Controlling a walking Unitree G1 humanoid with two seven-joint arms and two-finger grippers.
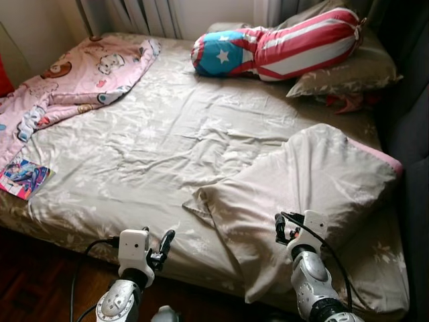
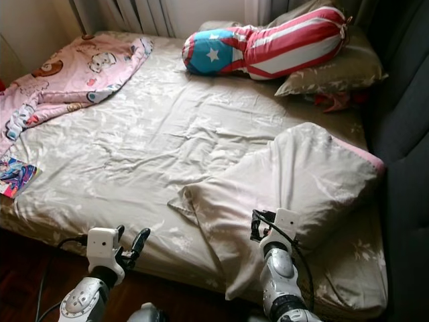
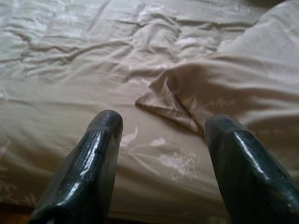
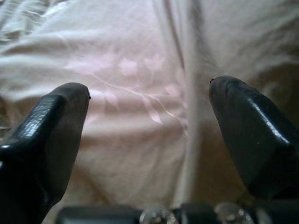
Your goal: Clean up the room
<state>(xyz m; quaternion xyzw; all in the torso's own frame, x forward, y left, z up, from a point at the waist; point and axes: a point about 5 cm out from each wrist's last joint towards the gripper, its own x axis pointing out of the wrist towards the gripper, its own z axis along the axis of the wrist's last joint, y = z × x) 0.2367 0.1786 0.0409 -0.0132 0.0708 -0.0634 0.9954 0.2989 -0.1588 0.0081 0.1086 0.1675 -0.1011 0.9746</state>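
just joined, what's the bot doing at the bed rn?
The robot stands at the bed's near edge. Its right claw is open over the folded-back beige duvet, not gripping it. Its left claw is open too, low at the mattress edge, aimed toward the duvet's corner. Both hold nothing. A pink blanket is bunched at the far left, a striped star bolster lies by the pillow, and a colourful booklet sits near the left edge.

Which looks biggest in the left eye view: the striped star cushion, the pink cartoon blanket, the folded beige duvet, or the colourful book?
1. Folded beige duvet, though it lies nearest the camera.
2. Pink cartoon blanket, partly cut off at the edge, so unsure against the duvet.
3. Striped star cushion.
4. Colourful book, clearly smallest.
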